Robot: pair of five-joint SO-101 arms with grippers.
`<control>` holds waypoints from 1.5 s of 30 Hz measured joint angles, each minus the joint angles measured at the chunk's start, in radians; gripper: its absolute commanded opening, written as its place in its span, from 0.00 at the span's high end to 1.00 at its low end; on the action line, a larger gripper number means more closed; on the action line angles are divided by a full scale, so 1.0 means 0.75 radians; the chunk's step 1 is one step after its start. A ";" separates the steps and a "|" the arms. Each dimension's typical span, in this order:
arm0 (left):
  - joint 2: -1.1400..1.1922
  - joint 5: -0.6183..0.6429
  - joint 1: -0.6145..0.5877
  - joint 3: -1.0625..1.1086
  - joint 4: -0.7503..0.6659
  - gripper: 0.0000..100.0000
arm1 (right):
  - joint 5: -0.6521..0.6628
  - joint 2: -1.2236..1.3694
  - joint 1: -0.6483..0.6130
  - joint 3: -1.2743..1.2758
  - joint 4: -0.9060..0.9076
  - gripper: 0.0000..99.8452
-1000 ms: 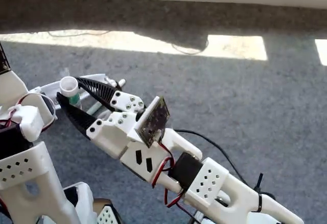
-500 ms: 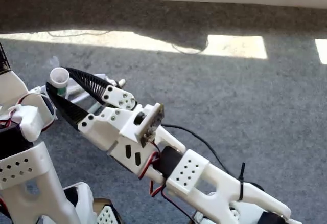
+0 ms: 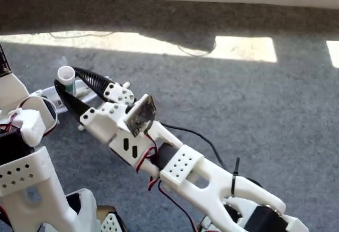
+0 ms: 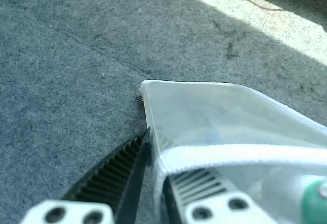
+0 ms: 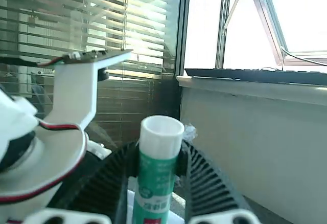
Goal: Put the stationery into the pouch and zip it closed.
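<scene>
A glue stick (image 3: 66,74) with a white cap and green label stands upright between the black fingers of my right gripper (image 3: 66,78), which is shut on it at the far left of the high view. The right wrist view shows the glue stick (image 5: 155,183) clamped in that gripper (image 5: 156,155). Just below it lies the rim of the white mesh pouch (image 3: 46,91). My left gripper (image 4: 153,150) is shut on the pouch (image 4: 214,116) at its rim, holding it above the carpet. The stick's green body (image 4: 316,204) shows at the pouch mouth.
Grey carpet (image 3: 238,99) covers the floor, with sunlit patches (image 3: 246,49) and a thin cable (image 3: 185,49) at the far side. The left arm's white body (image 3: 21,163) stands close to the right gripper, and its camera mount (image 5: 76,96) hangs beside the stick.
The right arm has carried the glue stick a little to the left and farther away, toward the pouch mouth, and its wrist has turned. The left arm has stayed put.
</scene>
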 measured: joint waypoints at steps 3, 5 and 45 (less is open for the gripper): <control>0.000 0.000 0.000 0.000 0.000 0.99 | 0.000 0.053 0.023 0.002 -0.004 1.00; 0.000 0.000 0.000 0.000 0.000 0.99 | 0.049 0.070 0.031 0.002 -0.004 1.00; 0.000 0.000 0.000 0.000 0.000 0.99 | 0.270 -0.188 -0.057 0.041 0.378 0.85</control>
